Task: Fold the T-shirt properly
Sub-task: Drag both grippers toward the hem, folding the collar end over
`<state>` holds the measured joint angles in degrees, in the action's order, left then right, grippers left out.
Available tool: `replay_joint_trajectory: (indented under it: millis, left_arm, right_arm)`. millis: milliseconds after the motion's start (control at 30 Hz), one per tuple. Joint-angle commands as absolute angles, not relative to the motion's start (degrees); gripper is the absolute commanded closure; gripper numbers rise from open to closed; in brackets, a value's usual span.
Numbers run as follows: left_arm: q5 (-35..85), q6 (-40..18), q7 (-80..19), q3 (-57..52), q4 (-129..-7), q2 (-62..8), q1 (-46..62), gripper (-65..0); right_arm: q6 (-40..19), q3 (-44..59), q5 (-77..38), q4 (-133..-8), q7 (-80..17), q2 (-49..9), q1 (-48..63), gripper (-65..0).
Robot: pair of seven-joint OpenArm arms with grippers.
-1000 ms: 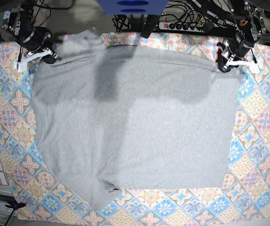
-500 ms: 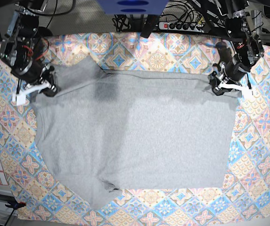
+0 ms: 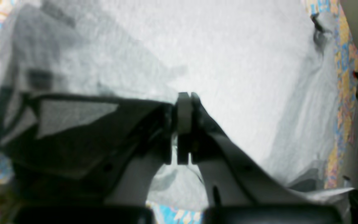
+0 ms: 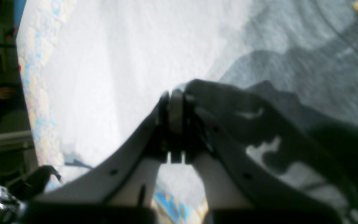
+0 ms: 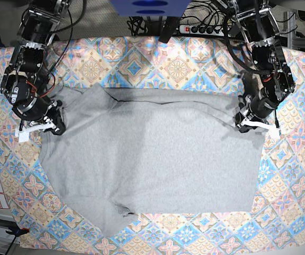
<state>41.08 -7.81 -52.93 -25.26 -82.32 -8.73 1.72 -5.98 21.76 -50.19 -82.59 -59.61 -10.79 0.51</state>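
The T-shirt [image 5: 152,159] lies spread grey and plain on the tile-patterned cloth [image 5: 136,61] covering the surface. Each wrist view is blurred, fabric draping over the fingers. The left pincer [image 5: 250,123] and right pincer [image 5: 45,127] each clamp its far edge. Behind, cables and a power strip [image 5: 205,28]

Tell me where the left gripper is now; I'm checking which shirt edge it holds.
In the base view the left gripper is on the right side, shut on the T-shirt at its upper right edge, above the patterned cloth.
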Motion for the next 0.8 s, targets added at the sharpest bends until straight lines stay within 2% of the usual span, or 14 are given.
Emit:
replay_joint_trajectory:
  millis: [0,767]
  left_arm:
    - [41.8,-8.3,-52.4,-25.5,-82.7,-9.4,0.9,0.0]
    - [41.7,-8.0,-47.1,-25.5,-82.1,-9.4,0.4,0.0]
  right_arm:
    - [-6.5,21.9,-51.1,-82.4,-58.9,-11.7,-1.3,0.0]
    - [-6.5,21.8,-51.0,-70.4,-57.7,-11.7,-12.9,-0.2]
